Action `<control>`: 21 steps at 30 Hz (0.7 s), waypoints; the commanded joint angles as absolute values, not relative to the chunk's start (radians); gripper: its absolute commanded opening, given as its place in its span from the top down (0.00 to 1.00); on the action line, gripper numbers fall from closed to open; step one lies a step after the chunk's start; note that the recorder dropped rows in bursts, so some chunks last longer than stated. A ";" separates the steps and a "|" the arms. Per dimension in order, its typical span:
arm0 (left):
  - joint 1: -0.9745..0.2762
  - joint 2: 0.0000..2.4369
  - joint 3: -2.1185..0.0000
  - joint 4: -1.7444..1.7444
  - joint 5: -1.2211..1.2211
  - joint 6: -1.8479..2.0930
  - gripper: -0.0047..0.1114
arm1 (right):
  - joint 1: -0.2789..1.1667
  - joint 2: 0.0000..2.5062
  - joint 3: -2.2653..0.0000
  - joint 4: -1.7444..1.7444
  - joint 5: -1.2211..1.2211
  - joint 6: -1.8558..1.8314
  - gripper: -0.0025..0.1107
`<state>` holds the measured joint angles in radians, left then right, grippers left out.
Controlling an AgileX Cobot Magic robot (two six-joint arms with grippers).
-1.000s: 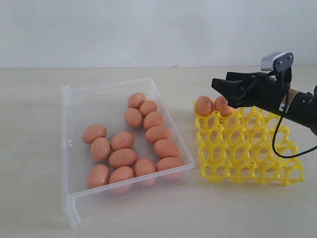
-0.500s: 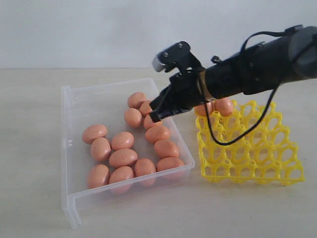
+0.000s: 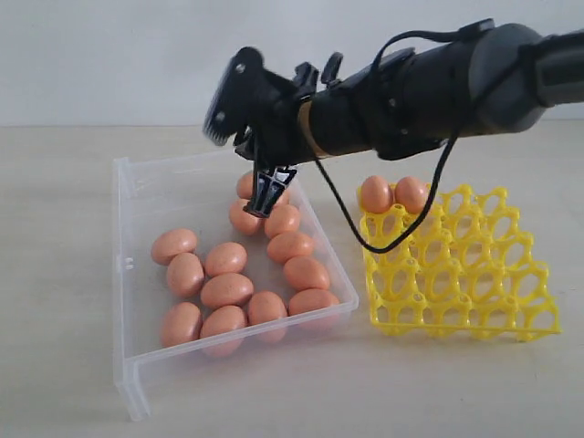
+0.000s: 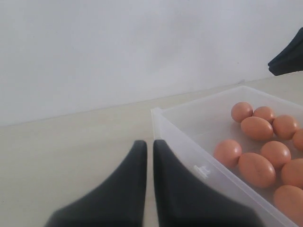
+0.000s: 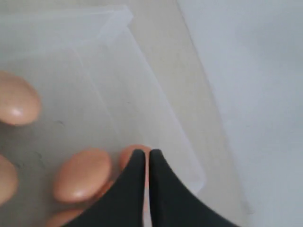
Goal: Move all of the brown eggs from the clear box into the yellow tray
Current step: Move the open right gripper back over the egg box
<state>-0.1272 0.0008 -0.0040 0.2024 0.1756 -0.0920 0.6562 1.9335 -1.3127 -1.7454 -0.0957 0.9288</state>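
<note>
Several brown eggs lie in the clear box on the left. Two more eggs sit in the back-left cups of the yellow tray. My right gripper reaches across and points down over the box's back eggs, shut with nothing held. In the right wrist view its tips hang just above one egg, next to another egg. My left gripper is shut and empty, high over the table beside the box's outer wall; the exterior view does not show it.
The right arm's black body and its cable span the gap above the box's right wall and the tray's back-left corner. Pale table surrounds both containers; a light wall stands behind.
The right arm swung left from above the yellow tray to over the box's back eggs and tipped downward. Its jaws went from open to shut, holding nothing.
</note>
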 commanded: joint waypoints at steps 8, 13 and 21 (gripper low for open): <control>-0.133 0.000 0.000 0.200 0.173 -0.097 0.93 | 0.855 1.963 -1.388 -1.626 0.648 0.695 0.98; -0.133 0.000 0.000 0.200 0.173 -0.097 0.93 | 0.758 1.990 -1.593 -0.504 0.726 0.117 0.98; -0.133 0.000 0.000 0.200 0.173 -0.097 0.93 | 0.614 2.083 -1.808 0.147 1.008 -0.208 0.94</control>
